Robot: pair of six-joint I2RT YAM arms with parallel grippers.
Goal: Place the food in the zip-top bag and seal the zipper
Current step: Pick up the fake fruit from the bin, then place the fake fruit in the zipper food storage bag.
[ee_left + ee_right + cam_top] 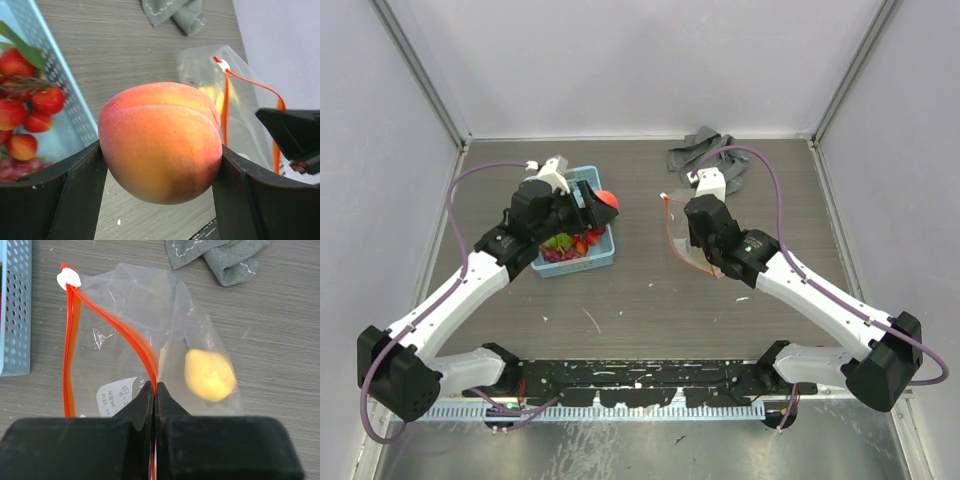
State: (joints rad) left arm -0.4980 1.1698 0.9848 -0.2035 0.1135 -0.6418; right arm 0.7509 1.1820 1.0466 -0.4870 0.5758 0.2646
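Now: left gripper (160,152) stands wide, one finger on each flank of the orange-red peach (160,125), gripping it off the table. The light blue basket (65,100) with red lychees (47,100) lies to its left. Right gripper (154,390) has its jaws pressed together, pinching one lip of the red-orange zipper (120,327). The zip-top bag (150,300) lies ahead of those fingers, mouth gaping. Yellow pear (210,375) is inside, just right of the pinch. Grey cloth (220,257) is beyond.
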